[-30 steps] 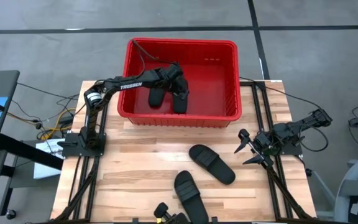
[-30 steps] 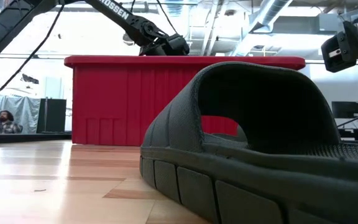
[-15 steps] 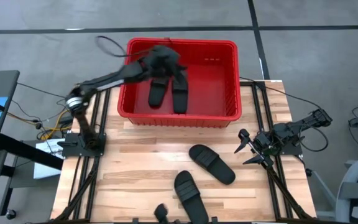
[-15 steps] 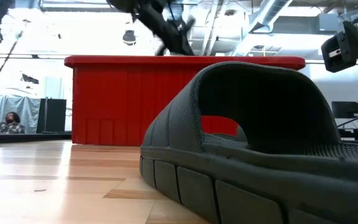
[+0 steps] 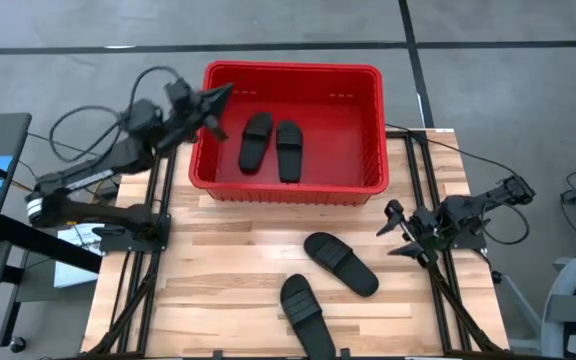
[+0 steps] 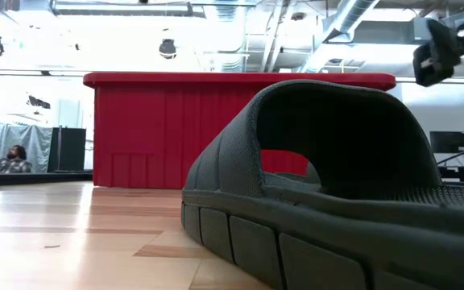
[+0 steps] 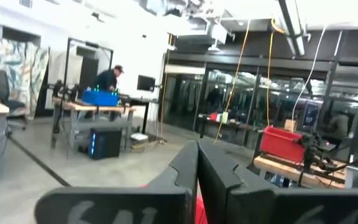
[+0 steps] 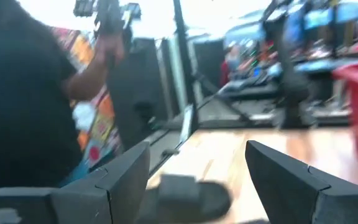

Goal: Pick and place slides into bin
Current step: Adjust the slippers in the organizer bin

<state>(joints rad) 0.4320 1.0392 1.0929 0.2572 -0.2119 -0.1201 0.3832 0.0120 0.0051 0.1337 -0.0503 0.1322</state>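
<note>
Bright even overhead light, blown-out ceiling glare in low view, heavily blurred right wrist view

Left hand point(image 7: 197, 163) closed, facing workshop

Left gripper point(image 5: 213, 108) closed; right gripper point(image 5: 398, 232) spread.

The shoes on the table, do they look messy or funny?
A little untidy, not broken. Two slides lie side by side in the bin. The other two on the table are askew: one lies slanted, the other points a different way near the front edge. Nothing looks spilled or damaged.
</note>
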